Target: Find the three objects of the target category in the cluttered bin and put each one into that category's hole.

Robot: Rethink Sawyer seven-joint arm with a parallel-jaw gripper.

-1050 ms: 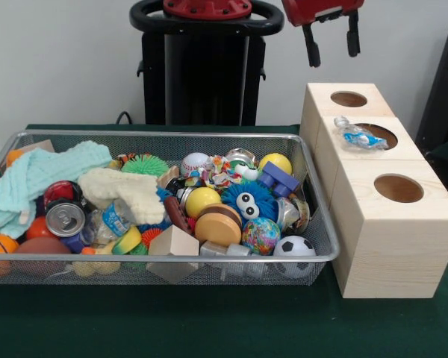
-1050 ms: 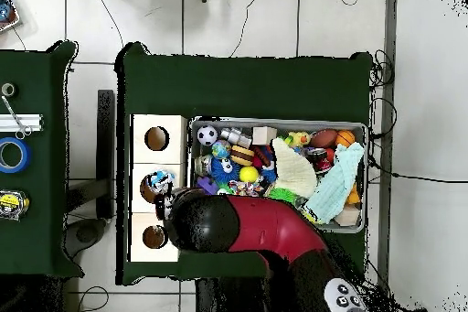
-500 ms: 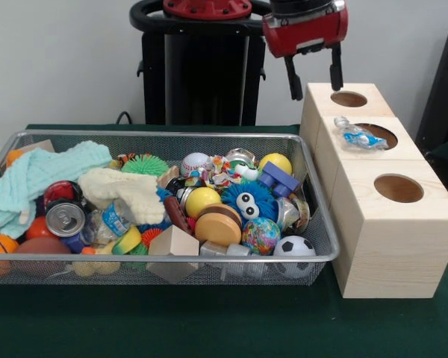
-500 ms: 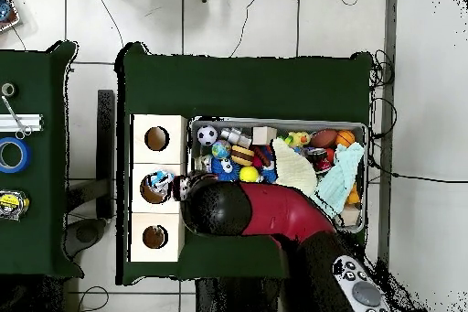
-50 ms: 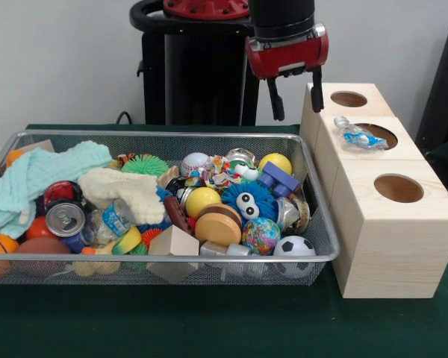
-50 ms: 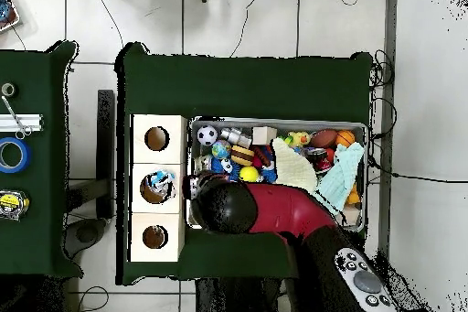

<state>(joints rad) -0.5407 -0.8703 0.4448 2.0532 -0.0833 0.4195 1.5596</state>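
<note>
1. Wire bin (image 5: 313,257) full of clutter, sits below the jaws and mostly to their left in the front view.
2. Far left of the jaws: mint cloth (image 5: 37,175), with a soda can (image 5: 64,218) lower down, top up.
3. Cream cloth (image 5: 127,192) next to the can, left of and below the jaws; wooden block (image 5: 173,242) against the bin's front wall.
4. Closer in, still left of and below the jaws: baseball (image 5: 195,162), yellow ball (image 5: 201,200), wooden disc (image 5: 218,226).
5. Almost straight under the jaws: blue fuzzy toy with googly eyes (image 5: 248,200), blue brick (image 5: 280,179), second yellow ball (image 5: 275,162); lower down a patterned ball (image 5: 260,235) and small soccer ball (image 5: 293,247).
6. Gripper (image 5: 294,95) hangs above the bin's far right corner, jaws spread wide, nothing between them. Overhead view: arm covers that end of the bin, gripper itself hidden.
7. Right of the jaws: wooden box (image 5: 392,246) with three round holes, touching the bin's right end.
8. Crumpled clear plastic bottle with blue label (image 5: 356,136) lies on the rim of the middle hole, right of and just below the jaws. In the overhead view it (image 6: 161,180) sits half over that hole, not dropped in.
</note>
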